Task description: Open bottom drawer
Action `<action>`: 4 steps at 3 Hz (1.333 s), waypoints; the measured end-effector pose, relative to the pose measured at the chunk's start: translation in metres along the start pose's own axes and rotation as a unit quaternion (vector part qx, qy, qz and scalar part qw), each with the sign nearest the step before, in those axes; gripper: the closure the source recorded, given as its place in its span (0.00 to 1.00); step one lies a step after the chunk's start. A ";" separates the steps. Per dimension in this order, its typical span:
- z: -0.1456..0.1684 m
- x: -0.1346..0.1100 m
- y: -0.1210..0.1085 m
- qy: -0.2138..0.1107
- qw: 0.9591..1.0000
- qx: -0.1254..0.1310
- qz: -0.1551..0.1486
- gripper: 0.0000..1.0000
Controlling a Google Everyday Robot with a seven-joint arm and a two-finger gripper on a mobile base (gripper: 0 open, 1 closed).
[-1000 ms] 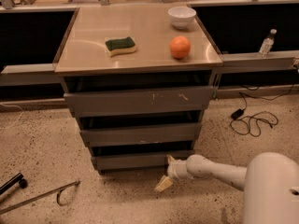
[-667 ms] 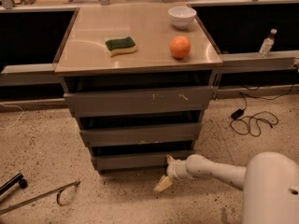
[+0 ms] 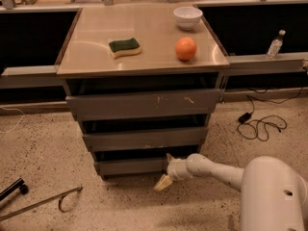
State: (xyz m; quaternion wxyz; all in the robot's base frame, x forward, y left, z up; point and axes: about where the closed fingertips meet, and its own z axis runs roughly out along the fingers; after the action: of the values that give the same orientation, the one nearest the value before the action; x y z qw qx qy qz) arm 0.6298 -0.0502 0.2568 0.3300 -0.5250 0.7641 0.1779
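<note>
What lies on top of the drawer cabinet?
Green sponge, orange, white bowl. The gripper is by the bottom drawer; drawer insides are hidden.

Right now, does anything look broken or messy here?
White scratches mar the top drawer front, and a black cable lies tangled on the floor. The gripper sits low by the bottom drawer.

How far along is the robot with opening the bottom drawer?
Done: the gripper sits low near the floor, at the right end of the bottom drawer front. In hand: it is lined up there, open, with no clear grip on the panel. Left: the pull itself; the front sits tucked under the middle drawer, and none of its inside shows.
</note>
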 end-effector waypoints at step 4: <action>0.079 0.032 -0.034 0.027 0.998 -0.041 0.035 0.00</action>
State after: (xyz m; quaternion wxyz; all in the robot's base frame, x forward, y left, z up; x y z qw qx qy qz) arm 0.6786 -0.0363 0.1802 0.2813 -0.5158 0.7824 0.2066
